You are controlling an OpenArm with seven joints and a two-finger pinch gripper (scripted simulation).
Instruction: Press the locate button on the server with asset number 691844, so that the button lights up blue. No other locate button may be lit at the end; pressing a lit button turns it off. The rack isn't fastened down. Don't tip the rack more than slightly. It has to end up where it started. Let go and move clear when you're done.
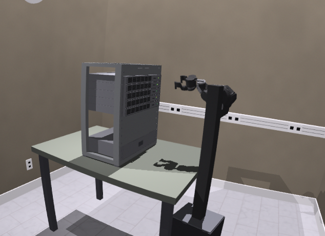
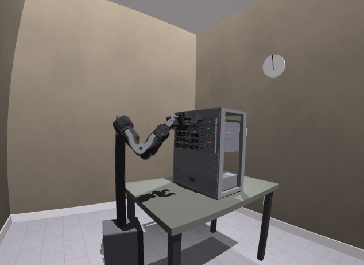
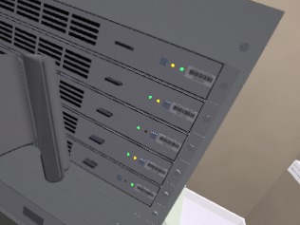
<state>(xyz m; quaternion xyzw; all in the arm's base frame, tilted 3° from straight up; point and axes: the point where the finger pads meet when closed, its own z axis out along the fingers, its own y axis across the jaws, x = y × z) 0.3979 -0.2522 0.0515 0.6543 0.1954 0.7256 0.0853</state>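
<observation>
Server 691844 is judged to be the top unit in the rack, which stands upright on the table. In the top view, the rack is left of the arm. The gripper hovers in front of it, apart from the face; its fingers stand partly open with nothing between them.

Step in hand, as judged: lining up one fingertip with the square locate button, left of the yellow light in the wrist view. No blue glow is visible on it. The wrist view is tilted against the server rows; levelling the wrist should make alignment easier. One fingertip should meet the button squarely, the other kept off the face. A short, gentle push straight in, then a straight withdrawal, should suffice. Pushing on could tip or slide the loose rack, the button being high up; a second touch could turn the light off again.

Obscured: the top asset label is too small to read with confidence. Only one finger shows in the wrist view, hiding part of the vents. Buttons cannot be resolved in the top and exterior views.
</observation>
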